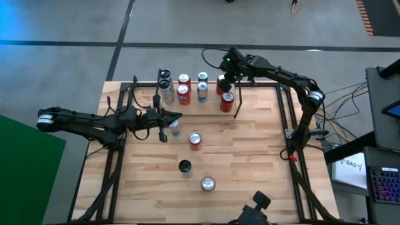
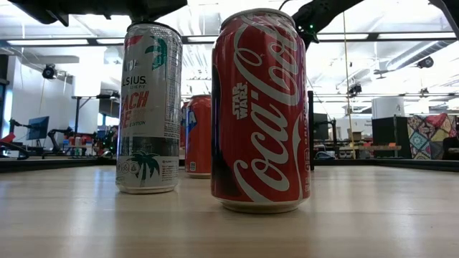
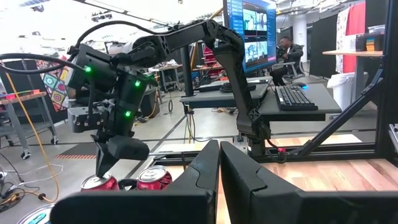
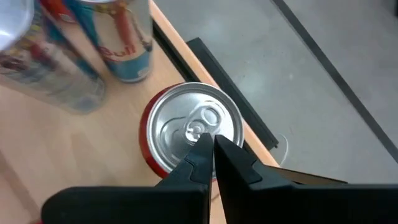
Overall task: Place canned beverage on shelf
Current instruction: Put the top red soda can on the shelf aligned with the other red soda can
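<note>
Right gripper (image 4: 210,144) is clenched, empty, poised directly above a red can's (image 4: 193,130) top at the table's (image 1: 250,162) far edge. Left gripper (image 1: 177,117) is clenched too, held mid-table. Shelf rack cannot be clearly made out.

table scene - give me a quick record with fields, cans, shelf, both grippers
surface: wooden table
cans at far edge: a row of upright cans, red and blue-silver, by the shelf
cans mid-table: red can, dark-topped can, silver-topped can
left gripper: shut, holding nothing, mid-table beside a pale can
right gripper: shut, holding nothing, right above the top of a red can at the far table edge
low view: Coca-Cola can and Celsius can standing close to the camera
</note>
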{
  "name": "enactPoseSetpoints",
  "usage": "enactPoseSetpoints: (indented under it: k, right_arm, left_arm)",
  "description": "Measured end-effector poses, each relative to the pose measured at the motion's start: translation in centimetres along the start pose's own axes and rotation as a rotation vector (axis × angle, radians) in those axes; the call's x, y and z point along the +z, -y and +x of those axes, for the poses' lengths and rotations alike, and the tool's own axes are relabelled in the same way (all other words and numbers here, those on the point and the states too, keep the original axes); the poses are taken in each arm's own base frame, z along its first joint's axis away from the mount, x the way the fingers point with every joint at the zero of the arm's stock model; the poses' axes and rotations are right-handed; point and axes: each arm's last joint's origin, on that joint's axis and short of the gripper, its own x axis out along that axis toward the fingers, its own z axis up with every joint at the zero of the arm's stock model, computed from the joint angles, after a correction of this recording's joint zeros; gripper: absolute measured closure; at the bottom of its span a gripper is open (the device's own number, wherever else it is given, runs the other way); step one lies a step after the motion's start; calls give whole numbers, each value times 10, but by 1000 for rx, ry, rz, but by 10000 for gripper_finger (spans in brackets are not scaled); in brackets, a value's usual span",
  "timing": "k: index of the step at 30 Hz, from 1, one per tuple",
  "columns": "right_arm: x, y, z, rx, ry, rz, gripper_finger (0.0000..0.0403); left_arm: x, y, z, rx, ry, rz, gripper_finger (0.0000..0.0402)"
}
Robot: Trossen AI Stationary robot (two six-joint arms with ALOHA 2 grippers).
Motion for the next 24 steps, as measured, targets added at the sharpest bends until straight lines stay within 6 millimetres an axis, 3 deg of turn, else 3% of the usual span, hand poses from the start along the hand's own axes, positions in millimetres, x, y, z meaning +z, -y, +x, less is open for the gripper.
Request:
enactPoseSetpoints:
  k: [12,19,24]
  right_arm:
    - [1,1,-5,-14,6,8,394]
    - [3,0,-36,-3,77,33,394]
    - [2,-21,-61,186,121,19,394]
  left_arm:
    - [0,0,0,-1,-3,1,402]
    - [0,0,0,0,-3,1,402]
    - [0,0,0,-1,-3,-1,402]
